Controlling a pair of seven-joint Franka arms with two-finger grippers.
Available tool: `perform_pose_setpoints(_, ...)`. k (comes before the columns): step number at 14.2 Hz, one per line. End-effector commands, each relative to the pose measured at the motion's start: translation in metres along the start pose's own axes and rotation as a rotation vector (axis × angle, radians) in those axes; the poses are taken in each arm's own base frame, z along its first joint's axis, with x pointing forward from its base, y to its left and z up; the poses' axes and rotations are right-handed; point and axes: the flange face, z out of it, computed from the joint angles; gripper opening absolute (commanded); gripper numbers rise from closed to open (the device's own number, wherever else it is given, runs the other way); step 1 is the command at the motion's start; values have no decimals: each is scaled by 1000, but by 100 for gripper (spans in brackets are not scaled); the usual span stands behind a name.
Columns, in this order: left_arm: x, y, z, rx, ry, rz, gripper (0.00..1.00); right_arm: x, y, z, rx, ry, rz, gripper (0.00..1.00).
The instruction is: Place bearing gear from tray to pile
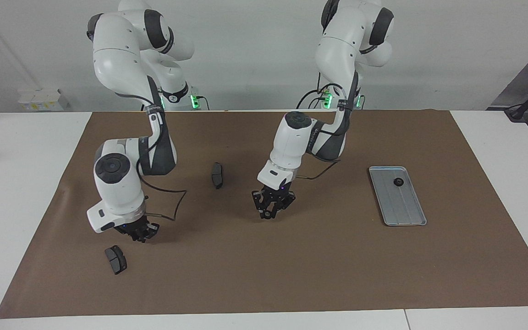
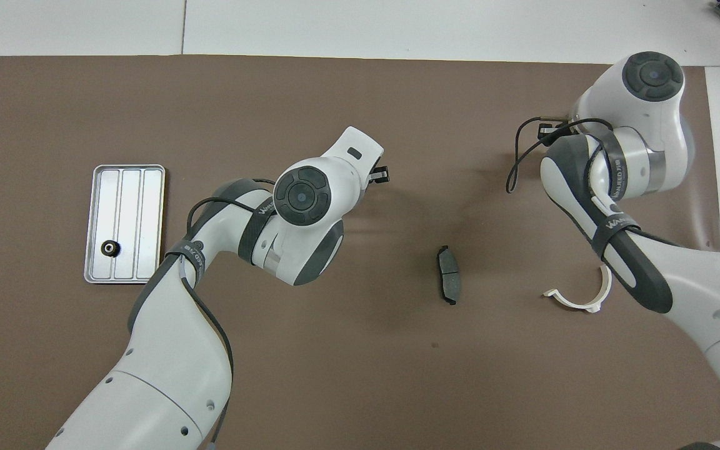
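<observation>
The tray point(image 1: 405, 208) is silver-grey with lengthwise ridges, and the small gear point(image 1: 398, 182) on it is black; the mat point(image 1: 291, 270) is plain brown on a white desk point(image 1: 25, 174). Both brake pads point(image 1: 116, 259) point(image 1: 217, 175) are dark grey; the half-ring bracket point(image 2: 579, 294) is white; the arms are white with dark grey joints and black tools.

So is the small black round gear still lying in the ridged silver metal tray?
Yes, the small black round gear sits inside the ridged silver metal tray, at the end nearer the robots, with neither pincer near it.
</observation>
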Motion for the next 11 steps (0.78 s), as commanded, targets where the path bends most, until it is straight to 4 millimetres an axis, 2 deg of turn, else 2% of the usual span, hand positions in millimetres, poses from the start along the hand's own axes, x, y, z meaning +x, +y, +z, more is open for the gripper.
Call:
perform_pose_setpoints(1,-5,6,13,-12,6,-6,21,-8,28,5,22,-39,24,0)
perform_pose_setpoints(2,-8,8,14,-11,2,-2,45,-9,31,5,21,-43,28,3)
perform_pose_setpoints(3,-8,8,13,-10,-1,-6,68,-14,31,9,19,-54,30,14)
perform_pose_setpoints(4,-8,8,12,-2,-8,-20,100,-18,31,10,17,-60,33,34)
perform_pose_setpoints(5,-11,12,7,12,-22,-47,100,-20,30,11,16,-66,32,62)
perform_pose_setpoints(7,8,3,-44,55,-60,-81,100,-22,29,12,14,-69,57,88)
perform_pose_setpoints(8,25,-16,-69,83,-76,-115,100,-23,25,11,13,-70,70,97)
perform_pose_setpoints(10,55,-64,-121,131,-104,-182,100,-22,22,2,15,-52,72,99)
perform_pose_setpoints(11,69,-95,-143,162,-125,-226,100,-21,17,-7,23,-36,68,99)
